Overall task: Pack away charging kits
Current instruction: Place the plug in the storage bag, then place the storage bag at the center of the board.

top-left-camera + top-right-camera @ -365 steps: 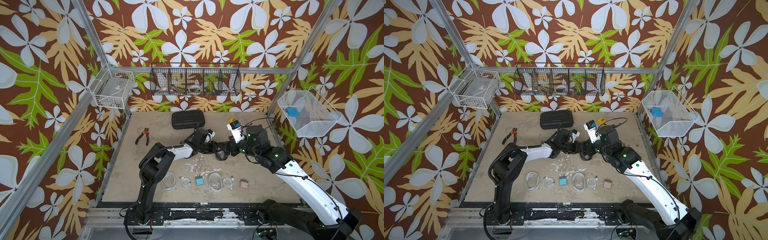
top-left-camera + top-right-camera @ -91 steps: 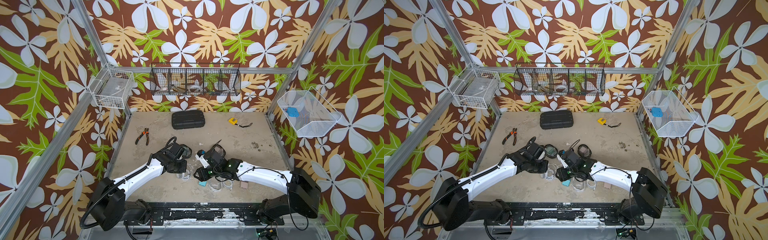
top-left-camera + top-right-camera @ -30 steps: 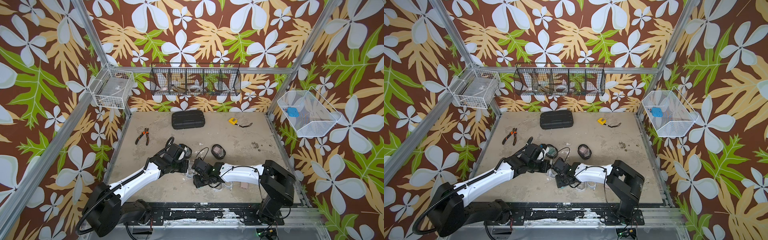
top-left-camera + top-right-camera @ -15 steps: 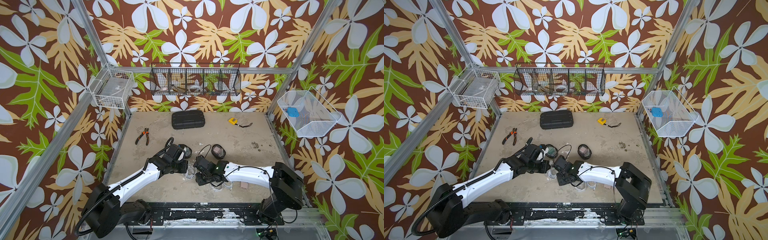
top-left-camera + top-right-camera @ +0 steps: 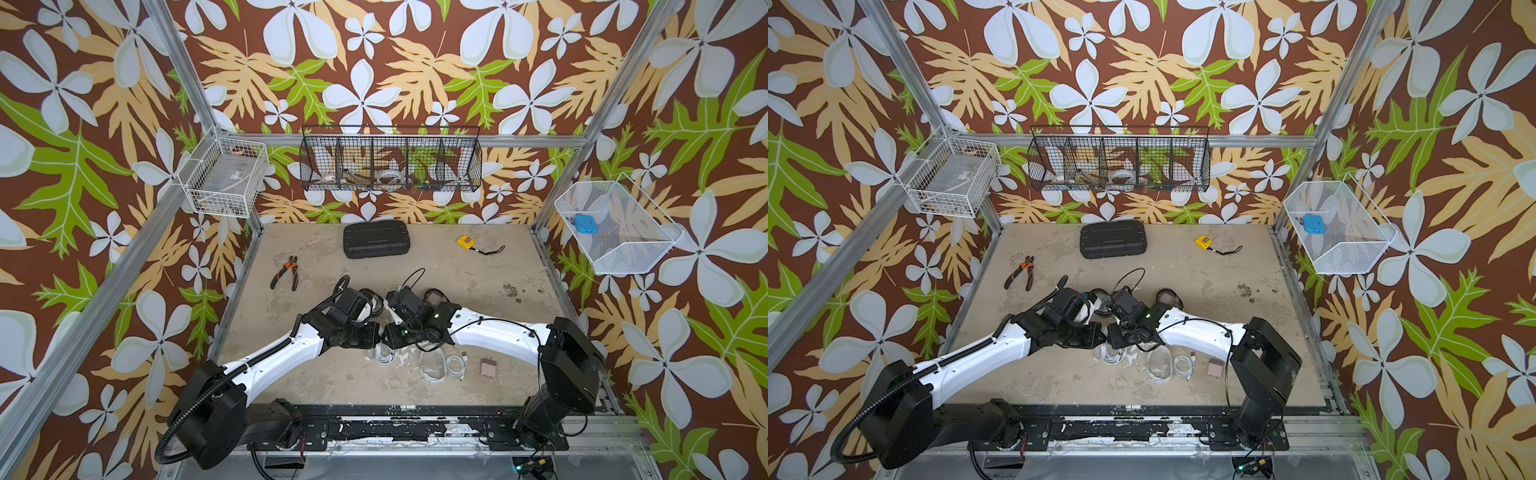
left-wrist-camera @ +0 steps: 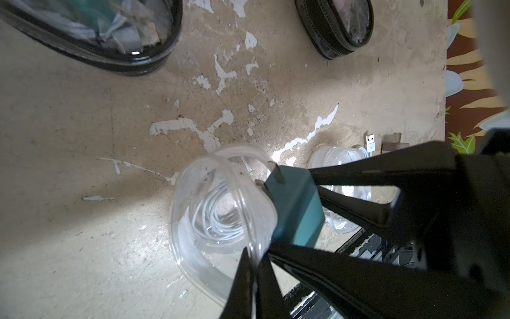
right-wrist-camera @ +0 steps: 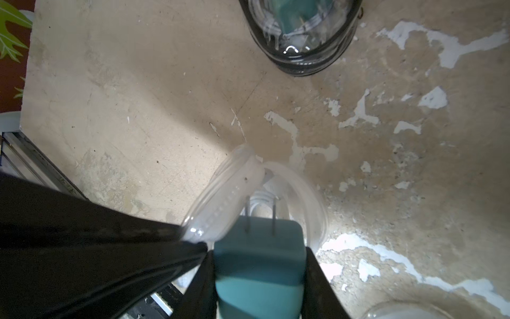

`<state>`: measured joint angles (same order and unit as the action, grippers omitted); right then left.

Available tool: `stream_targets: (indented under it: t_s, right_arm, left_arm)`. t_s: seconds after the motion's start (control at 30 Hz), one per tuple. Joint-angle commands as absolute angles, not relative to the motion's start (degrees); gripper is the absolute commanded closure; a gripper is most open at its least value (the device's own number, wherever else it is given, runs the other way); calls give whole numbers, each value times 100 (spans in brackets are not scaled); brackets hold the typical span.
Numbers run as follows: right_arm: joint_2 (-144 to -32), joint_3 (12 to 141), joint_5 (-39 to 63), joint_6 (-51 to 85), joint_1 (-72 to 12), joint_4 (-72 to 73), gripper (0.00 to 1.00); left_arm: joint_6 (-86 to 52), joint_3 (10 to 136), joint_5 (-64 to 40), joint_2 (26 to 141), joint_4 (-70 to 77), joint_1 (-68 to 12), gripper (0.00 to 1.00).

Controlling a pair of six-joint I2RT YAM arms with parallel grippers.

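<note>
Nearest me, toward the right of the near edge, a spare clear case (image 5: 432,365), a loose white cable (image 5: 457,366) and a dusty-pink plug (image 5: 488,368) are lying unpacked. Just beyond them, mid-table, the 2 arms are meeting over an open clear case (image 6: 190,251). The left gripper (image 6: 252,262) is pinching the thin lid rim tight and propping it up. The right gripper (image 7: 260,276) is clamping a teal plug (image 6: 296,204) by 2 flat sides, its prongs pointing into the case, where a cable coil (image 6: 218,218) is sitting. I'm judging the plug light, rigid and smooth, so those flat faces are the place to hold it. The case is looking thin, springy and slippery, best taken gently at the rim, as the lid may be wanting to flip back. Farther off, a black-rimmed case (image 6: 91,27) is showing teal and white inside, with a second black-rimmed case (image 6: 339,24) to its right. Beyond those, pliers (image 5: 286,272), a black ribbed case (image 5: 376,239) and a tape measure (image 5: 465,242) are lying unused.
</note>
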<state>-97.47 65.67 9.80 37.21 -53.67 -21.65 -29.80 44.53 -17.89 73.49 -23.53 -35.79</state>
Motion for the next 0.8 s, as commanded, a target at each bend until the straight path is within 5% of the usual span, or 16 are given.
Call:
stream_targets:
  t_s: [0.0, 0.43, 0.67, 0.77]
  right_arm:
    - [-9898, 6562, 1305, 3580, -5371, -1824, 73]
    - [-10450, 6371, 1671, 3597, -5203, -1368, 71]
    - [-10363, 6425, 2040, 3654, -5203, -1295, 48]
    - [-10151, 6370, 2133, 3695, -5203, -1298, 47]
  left_arm:
    - [-3189, 4456, -1992, 7357, -2152, -3577, 100]
    - [-3727, 4087, -2350, 7320, -1485, -3472, 100]
    - [-3710, 4101, -2355, 7398, -1436, -3436, 100]
    - [-3701, 4066, -2322, 7433, -1432, -3437, 100]
